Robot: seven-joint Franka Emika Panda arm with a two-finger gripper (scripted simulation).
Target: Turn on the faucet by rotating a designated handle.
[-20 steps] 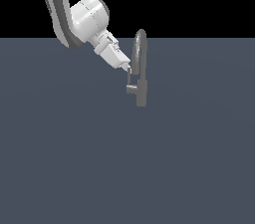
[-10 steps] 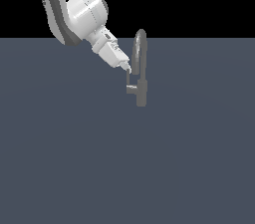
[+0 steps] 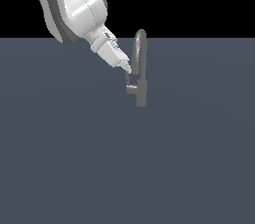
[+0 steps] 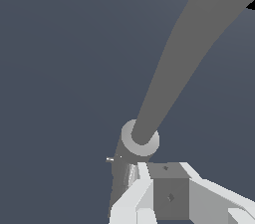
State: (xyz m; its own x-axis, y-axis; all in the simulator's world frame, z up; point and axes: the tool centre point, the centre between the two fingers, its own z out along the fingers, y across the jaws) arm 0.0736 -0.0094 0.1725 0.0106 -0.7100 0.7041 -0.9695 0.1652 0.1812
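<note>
While our pincer (image 3: 127, 68) sits at the handle (image 3: 130, 87) left of the faucet (image 3: 141, 71) mid-table, we cannot tell its jaw state; we judge turning still unfinished.

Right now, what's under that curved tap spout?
Under the spout stands the tap's upright body with its side lever, the gripper just above. The body's base is hidden in the wrist view.

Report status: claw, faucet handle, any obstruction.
Claw at the handle, open or shut unclear. Faucet upright, spout arched beside the claw. Nothing else seen in the way.
</note>
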